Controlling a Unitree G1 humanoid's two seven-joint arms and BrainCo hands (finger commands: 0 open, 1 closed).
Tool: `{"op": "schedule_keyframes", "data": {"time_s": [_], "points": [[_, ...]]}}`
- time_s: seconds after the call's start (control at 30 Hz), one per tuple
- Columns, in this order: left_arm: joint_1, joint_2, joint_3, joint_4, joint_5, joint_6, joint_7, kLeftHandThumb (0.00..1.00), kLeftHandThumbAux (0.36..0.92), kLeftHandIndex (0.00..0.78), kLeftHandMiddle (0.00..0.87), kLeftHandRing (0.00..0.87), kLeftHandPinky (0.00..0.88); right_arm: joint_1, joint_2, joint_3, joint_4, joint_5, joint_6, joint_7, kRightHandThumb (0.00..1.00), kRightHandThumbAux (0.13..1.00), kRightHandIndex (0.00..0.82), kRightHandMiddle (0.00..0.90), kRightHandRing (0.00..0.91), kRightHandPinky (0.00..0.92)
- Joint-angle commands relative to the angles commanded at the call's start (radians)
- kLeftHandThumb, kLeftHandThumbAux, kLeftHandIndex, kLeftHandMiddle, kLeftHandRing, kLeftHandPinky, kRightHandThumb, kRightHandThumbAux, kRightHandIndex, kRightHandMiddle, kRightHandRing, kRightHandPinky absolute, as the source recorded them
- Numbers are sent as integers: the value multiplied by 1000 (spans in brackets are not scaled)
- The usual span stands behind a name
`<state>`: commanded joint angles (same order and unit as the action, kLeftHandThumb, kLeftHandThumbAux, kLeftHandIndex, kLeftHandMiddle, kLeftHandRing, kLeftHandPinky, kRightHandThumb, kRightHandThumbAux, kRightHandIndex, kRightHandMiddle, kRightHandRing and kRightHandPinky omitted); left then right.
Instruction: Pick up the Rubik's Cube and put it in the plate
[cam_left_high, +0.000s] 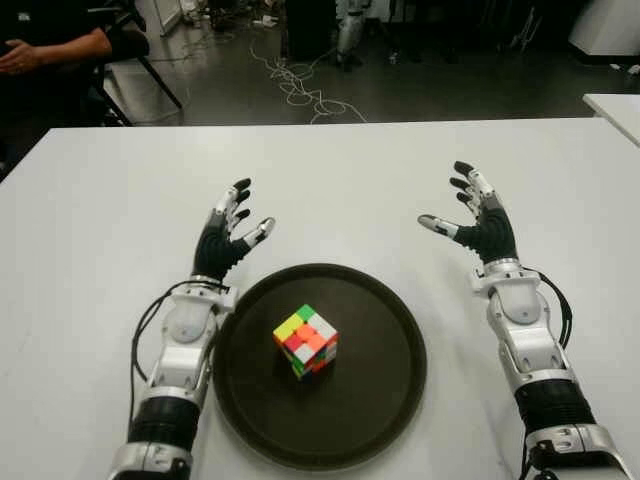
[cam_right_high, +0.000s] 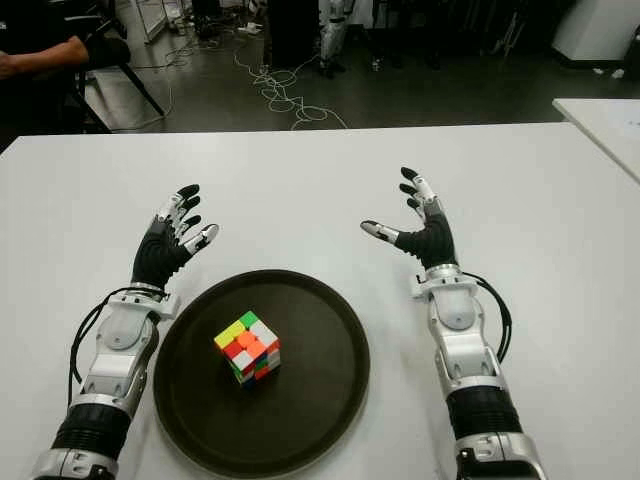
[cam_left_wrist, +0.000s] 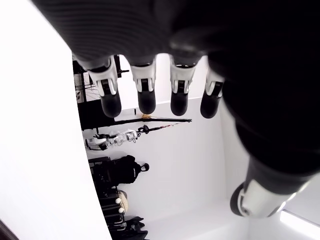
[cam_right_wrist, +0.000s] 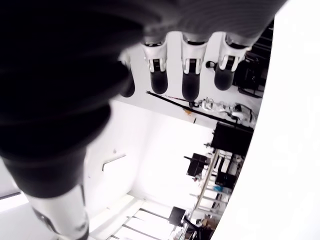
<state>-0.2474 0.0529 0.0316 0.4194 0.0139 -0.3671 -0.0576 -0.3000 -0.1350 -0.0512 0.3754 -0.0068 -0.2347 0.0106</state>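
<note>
The Rubik's Cube sits inside the round dark plate near the table's front, a little left of the plate's middle. My left hand is raised beyond the plate's left rim with its fingers spread and nothing in them. To the right of the plate, my right hand is also up, its fingers spread and empty. Neither hand touches the cube or the plate.
The white table stretches wide around the plate. A second white table shows at the far right. A person's arm and a chair are at the back left, and cables lie on the floor beyond.
</note>
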Motion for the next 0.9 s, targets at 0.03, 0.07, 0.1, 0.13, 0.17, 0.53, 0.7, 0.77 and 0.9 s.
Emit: {"op": "schedule_keyframes", "data": {"time_s": [0.03,0.07,0.1,0.13,0.17,0.53,0.7,0.77,0.9], "points": [[0,0,1,-1,-1,2,0,0,689,52,98,51,18,-1,1,-2,-2,5,7,5,42,795,34,117,116,124],[-1,0,1,-1,-3,4,-2,0,690,52,97,49,13,-1,1,-4,-4,11,15,12,43,800,36,121,119,131],[-1,0,2,-1,-5,5,-3,0,690,52,96,47,10,-2,2,-5,-6,16,21,18,44,803,36,122,120,135],[-2,0,2,2,-8,4,-7,0,691,51,94,45,6,-2,4,-8,-7,25,31,26,46,806,37,124,122,140],[-2,0,3,5,-10,2,-9,0,695,50,93,46,12,-2,5,-9,-9,31,37,30,48,814,38,126,124,143],[-2,1,5,2,-12,16,-11,0,708,51,104,65,34,-6,17,-20,-15,55,68,41,70,838,50,138,139,168],[-3,4,6,0,-20,27,-18,0,709,52,104,64,34,-8,20,-20,-14,60,76,42,76,845,52,140,142,173],[-4,5,7,-1,-22,30,-22,0,713,52,102,65,36,-9,23,-21,-15,62,81,43,80,849,53,140,142,173],[-6,8,10,-5,-24,42,-28,0,718,53,101,65,36,-14,24,-20,-15,59,89,45,77,844,50,138,138,164]]}}
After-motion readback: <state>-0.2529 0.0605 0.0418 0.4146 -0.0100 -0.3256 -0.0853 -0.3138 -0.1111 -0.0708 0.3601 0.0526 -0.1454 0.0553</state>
